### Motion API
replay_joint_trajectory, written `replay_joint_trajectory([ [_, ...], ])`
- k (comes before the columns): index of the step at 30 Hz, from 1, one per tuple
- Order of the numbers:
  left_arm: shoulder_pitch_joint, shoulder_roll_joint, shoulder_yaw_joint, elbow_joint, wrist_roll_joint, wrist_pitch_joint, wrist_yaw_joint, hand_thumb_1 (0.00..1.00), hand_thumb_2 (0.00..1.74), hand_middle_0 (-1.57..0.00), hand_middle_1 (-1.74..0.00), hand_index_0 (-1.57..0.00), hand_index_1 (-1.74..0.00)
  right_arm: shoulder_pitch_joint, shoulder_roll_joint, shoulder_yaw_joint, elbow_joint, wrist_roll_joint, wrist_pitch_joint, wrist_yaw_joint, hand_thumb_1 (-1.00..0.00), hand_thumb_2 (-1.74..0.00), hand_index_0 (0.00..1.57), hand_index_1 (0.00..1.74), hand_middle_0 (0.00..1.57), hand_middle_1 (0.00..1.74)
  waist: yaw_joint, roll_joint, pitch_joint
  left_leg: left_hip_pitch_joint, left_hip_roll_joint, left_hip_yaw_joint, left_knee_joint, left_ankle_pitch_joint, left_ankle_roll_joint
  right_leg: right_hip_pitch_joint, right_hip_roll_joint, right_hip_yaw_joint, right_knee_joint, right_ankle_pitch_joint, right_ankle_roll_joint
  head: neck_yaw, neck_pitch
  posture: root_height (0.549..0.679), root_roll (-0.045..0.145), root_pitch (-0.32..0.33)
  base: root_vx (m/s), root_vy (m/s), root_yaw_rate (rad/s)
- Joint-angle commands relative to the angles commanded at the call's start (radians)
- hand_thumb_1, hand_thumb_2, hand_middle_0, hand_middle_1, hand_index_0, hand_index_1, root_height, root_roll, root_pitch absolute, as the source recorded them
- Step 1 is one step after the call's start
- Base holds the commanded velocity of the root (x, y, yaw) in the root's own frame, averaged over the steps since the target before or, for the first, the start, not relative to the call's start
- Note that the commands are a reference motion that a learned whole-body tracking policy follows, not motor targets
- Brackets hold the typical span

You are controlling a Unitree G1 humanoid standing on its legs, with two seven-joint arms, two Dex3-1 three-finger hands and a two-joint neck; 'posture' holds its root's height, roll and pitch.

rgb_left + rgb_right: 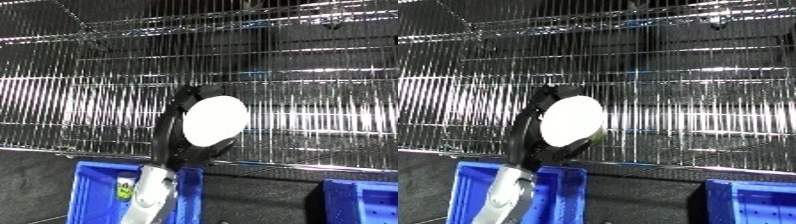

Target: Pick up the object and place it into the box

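A white round object [214, 121], bright and flat-looking, is held up in front of the wire shelf. My left hand [169, 135] is shut on it: black fingers wrap behind its left side and the thumb curls under its lower edge. The silver forearm [149, 195] rises from the lower edge over a blue bin [89, 172] at the lower left. The white object hangs above that bin's right side. My right hand shows in neither view.
A chrome wire shelf rack [302, 100] fills the background behind the hand. A second blue bin [753, 200] sits at the lower right. A small green and white item [126, 191] lies inside the left bin beside my forearm.
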Motion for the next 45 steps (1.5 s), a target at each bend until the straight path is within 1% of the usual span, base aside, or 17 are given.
replay_joint_trajectory([
  [2,0.019,-0.002,0.008,-0.002,-0.059,0.019,-0.041,1.00,1.74,-1.57,-1.74,-1.57,-1.74,0.000,0.005,-0.003,0.012,-0.005,0.000,-0.006,0.00,0.00,0.00,0.00,0.00,0.00,0.006,0.008,0.000,0.016,-0.003,0.000,-0.015,0.006,-0.0024,0.014,-0.0056,-0.003,-0.010,0.000,-0.0002,0.001,-0.012,0.637,0.000,0.100,0.006,-0.004,0.090],
  [6,0.085,-0.023,0.040,-0.020,-0.254,0.066,-0.153,1.00,1.74,-1.57,-1.74,-1.57,-1.74,0.005,0.012,-0.016,0.035,-0.015,0.000,-0.022,0.00,0.00,0.00,0.00,0.00,0.00,0.024,0.028,0.000,0.046,-0.012,-0.002,-0.044,0.018,-0.0057,0.040,-0.0182,-0.010,-0.023,-0.006,-0.0036,0.005,-0.039,0.640,0.010,0.090,0.008,0.000,0.133],
  [8,0.124,-0.035,0.063,-0.034,-0.325,0.062,-0.185,1.00,1.74,-1.57,-1.74,-1.57,-1.74,0.011,0.016,-0.027,0.049,-0.017,-0.006,-0.025,0.00,0.00,0.00,0.00,0.00,0.00,0.035,0.038,0.000,0.057,-0.019,-0.005,-0.053,0.021,-0.0059,0.050,-0.0244,-0.014,-0.023,-0.011,-0.0063,0.016,-0.053,0.641,0.014,0.085,0.010,-0.001,0.153],
  [10,0.163,-0.043,0.088,-0.054,-0.359,0.038,-0.196,1.00,1.74,-1.57,-1.74,-1.57,-1.74,0.020,0.019,-0.038,0.060,-0.020,-0.012,-0.027,0.00,0.00,0.00,0.00,0.00,0.00,0.047,0.046,0.000,0.067,-0.025,-0.010,-0.059,0.023,-0.0057,0.059,-0.0305,-0.020,-0.021,-0.017,-0.0090,0.020,-0.061,0.641,0.018,0.081,0.009,-0.005,0.159],
  [13,0.223,-0.044,0.126,-0.096,-0.351,-0.024,-0.183,1.00,1.74,-1.57,-1.74,-1.57,-1.74,0.039,0.018,-0.055,0.066,-0.019,-0.019,-0.031,0.00,0.00,0.00,0.00,0.00,0.00,0.067,0.057,0.000,0.079,-0.035,-0.018,-0.069,0.026,-0.0051,0.073,-0.0386,-0.030,-0.019,-0.025,-0.0135,0.025,-0.079,0.642,0.024,0.075,0.005,-0.011,0.163],
  [17,0.292,-0.021,0.173,-0.146,-0.307,-0.088,-0.155,1.00,1.74,-1.57,-1.74,-1.57,-1.74,0.065,0.011,-0.074,0.073,-0.003,-0.032,-0.030,0.00,0.00,0.00,0.00,0.00,0.00,0.093,0.068,0.000,0.094,-0.048,-0.030,-0.082,0.033,-0.0052,0.095,-0.0455,-0.046,-0.020,-0.037,-0.0205,-0.010,-0.116,0.644,0.031,0.068,0.004,-0.020,0.158],
  [19,0.327,-0.006,0.200,-0.166,-0.295,-0.105,-0.138,1.00,1.74,-1.57,-1.74,-1.57,-1.74,0.079,0.007,-0.086,0.078,0.004,-0.037,-0.028,0.00,0.00,0.00,0.00,0.00,0.00,0.107,0.075,0.000,0.100,-0.054,-0.036,-0.087,0.036,-0.0056,0.107,-0.0486,-0.053,-0.021,-0.044,-0.0240,-0.063,-0.135,0.644,0.034,0.064,0.006,-0.022,0.184],
  [21,0.359,0.008,0.228,-0.176,-0.288,-0.113,-0.113,1.00,1.74,-1.57,-1.74,-1.57,-1.74,0.090,0.005,-0.097,0.084,0.011,-0.041,-0.028,0.00,0.00,0.00,0.00,0.00,0.00,0.120,0.083,0.000,0.105,-0.061,-0.044,-0.094,0.042,-0.0061,0.118,-0.0521,-0.061,-0.022,-0.051,-0.0274,-0.145,-0.153,0.645,0.038,0.060,0.012,-0.023,0.209],
  [22,0.372,0.016,0.242,-0.172,-0.284,-0.115,-0.097,1.00,1.74,-1.57,-1.74,-1.57,-1.74,0.095,0.005,-0.104,0.090,0.015,-0.043,-0.026,0.00,0.00,0.00,0.00,0.00,0.00,0.127,0.087,0.000,0.109,-0.065,-0.048,-0.101,0.047,-0.0065,0.125,-0.0549,-0.065,-0.022,-0.055,-0.0290,-0.204,-0.152,0.645,0.039,0.058,0.026,-0.041,0.243],
  [25,0.397,0.040,0.282,-0.130,-0.266,-0.122,-0.057,1.00,1.74,-1.57,-1.74,-1.57,-1.74,0.109,0.010,-0.124,0.122,0.028,-0.055,-0.008,0.00,0.00,0.00,0.00,0.00,0.00,0.148,0.094,0.000,0.120,-0.072,-0.059,-0.124,0.060,-0.0070,0.142,-0.0645,-0.080,-0.019,-0.067,-0.0325,-0.297,-0.136,0.645,0.041,0.052,0.035,-0.059,0.240],
  [27,0.407,0.058,0.305,-0.087,-0.253,-0.132,-0.043,1.00,1.74,-1.57,-1.74,-1.57,-1.74,0.118,0.014,-0.134,0.151,0.039,-0.071,0.017,0.00,0.00,0.00,0.00,0.00,0.00,0.159,0.093,0.000,0.121,-0.075,-0.063,-0.129,0.062,-0.0059,0.147,-0.0680,-0.087,-0.015,-0.073,-0.0338,-0.331,-0.130,0.645,0.041,0.050,0.026,-0.066,0.205],
  [30,0.424,0.083,0.340,-0.016,-0.251,-0.136,-0.030,1.00,1.74,-1.57,-1.74,-1.57,-1.74,0.129,0.017,-0.138,0.186,0.054,-0.089,0.049,0.00,0.00,0.00,0.00,0.00,0.00,0.168,0.091,0.000,0.113,-0.076,-0.066,-0.126,0.062,-0.0034,0.143,-0.0663,-0.091,-0.005,-0.078,-0.0353,-0.368,-0.125,0.644,0.040,0.050,0.010,-0.040,0.121],
  [33,0.445,0.098,0.383,0.072,-0.271,-0.122,-0.026,1.00,1.74,-1.57,-1.74,-1.57,-1.74,0.129,0.016,-0.136,0.209,0.062,-0.096,0.065,0.00,0.00,0.00,0.00,0.00,0.00,0.171,0.089,0.000,0.103,-0.075,-0.069,-0.122,0.065,-0.0020,0.135,-0.0584,-0.088,0.001,-0.081,-0.0371,-0.407,-0.125,0.643,0.039,0.053,-0.002,-0.002,0.038],
  [35,0.457,0.103,0.414,0.142,-0.295,-0.108,-0.038,1.00,1.74,-1.57,-1.74,-1.57,-1.74,0.124,0.014,-0.131,0.227,0.066,-0.100,0.073,0.00,0.00,0.00,0.00,0.00,0.00,0.171,0.087,0.000,0.099,-0.075,-0.071,-0.124,0.069,-0.0025,0.132,-0.0525,-0.084,-0.001,-0.082,-0.0383,-0.427,-0.122,0.643,0.040,0.056,-0.005,0.012,0.022],
  [39,0.467,0.110,0.461,0.280,-0.344,-0.072,-0.094,1.00,1.74,-1.57,-1.74,-1.57,-1.74,0.114,0.010,-0.128,0.259,0.067,-0.101,0.086,0.00,0.00,0.00,0.00,0.00,0.00,0.170,0.079,0.000,0.095,-0.072,-0.074,-0.137,0.078,-0.0058,0.131,-0.0435,-0.081,-0.008,-0.085,-0.0402,-0.458,-0.117,0.643,0.039,0.062,-0.004,0.005,0.024],
  [45,0.452,0.122,0.477,0.410,-0.358,-0.040,-0.145,0.70,1.22,-1.10,-1.22,-1.10,-1.22,0.114,0.006,-0.129,0.287,0.053,-0.097,0.113,0.00,0.00,0.00,0.00,0.00,0.00,0.165,0.060,0.000,0.097,-0.067,-0.078,-0.154,0.086,-0.0104,0.135,-0.0351,-0.079,-0.020,-0.086,-0.0405,-0.463,-0.117,0.643,0.036,0.065,0.003,0.000,0.004],
])
